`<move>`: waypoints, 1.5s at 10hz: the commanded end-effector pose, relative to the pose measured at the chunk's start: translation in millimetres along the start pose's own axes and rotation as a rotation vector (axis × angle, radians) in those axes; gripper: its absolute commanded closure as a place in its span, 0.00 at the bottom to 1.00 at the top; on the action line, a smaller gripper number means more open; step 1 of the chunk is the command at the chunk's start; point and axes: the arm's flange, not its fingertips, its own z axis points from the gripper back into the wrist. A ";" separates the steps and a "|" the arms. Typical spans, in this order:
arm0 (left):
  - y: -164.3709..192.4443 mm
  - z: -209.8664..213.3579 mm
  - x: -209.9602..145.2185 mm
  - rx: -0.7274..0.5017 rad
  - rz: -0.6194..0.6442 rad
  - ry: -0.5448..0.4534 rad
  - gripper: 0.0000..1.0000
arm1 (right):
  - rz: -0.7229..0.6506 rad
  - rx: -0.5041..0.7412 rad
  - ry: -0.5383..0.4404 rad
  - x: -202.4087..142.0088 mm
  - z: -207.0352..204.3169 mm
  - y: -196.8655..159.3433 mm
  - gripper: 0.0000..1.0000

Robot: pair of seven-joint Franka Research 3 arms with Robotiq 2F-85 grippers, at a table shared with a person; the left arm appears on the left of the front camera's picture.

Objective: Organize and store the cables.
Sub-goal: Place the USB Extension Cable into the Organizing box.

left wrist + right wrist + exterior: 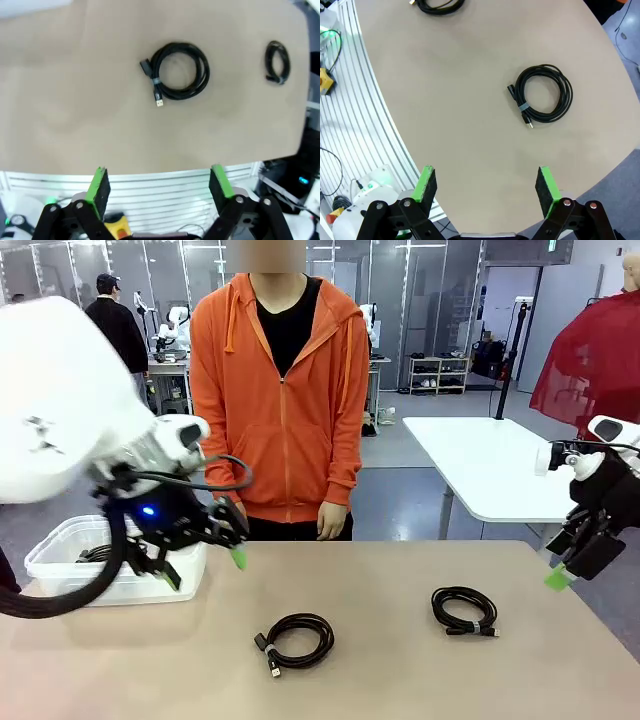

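Two coiled black cords lie flat and well apart on the tabletop point(400, 680): the middle cable point(297, 638) toward the robot's edge, and the right cable point(464, 609) slightly farther in. To their left sits a white bin point(60, 558) with dark cord showing inside, and the left pincer point(205, 568) hangs open and empty by its right end. The right pincer point(558, 576) hovers open and empty near the tabletop's right edge, and a person in an orange hoodie point(285, 390) stands at the far side.
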 end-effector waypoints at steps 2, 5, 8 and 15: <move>-27.3 -45.6 31.4 0.107 0.073 0.054 0.00 | -0.023 -0.008 0.001 1.2 1.8 1.4 0.00; -23.7 -110.2 55.5 0.090 0.047 0.117 0.00 | -0.023 -0.008 0.001 1.2 1.8 1.4 0.00; -28.7 -164.8 73.8 0.154 0.077 0.136 0.00 | -0.023 -0.008 0.001 1.2 1.8 1.4 0.00; -36.1 -223.0 79.9 0.232 0.160 0.185 0.00 | -0.023 -0.008 0.001 1.2 1.8 1.4 0.00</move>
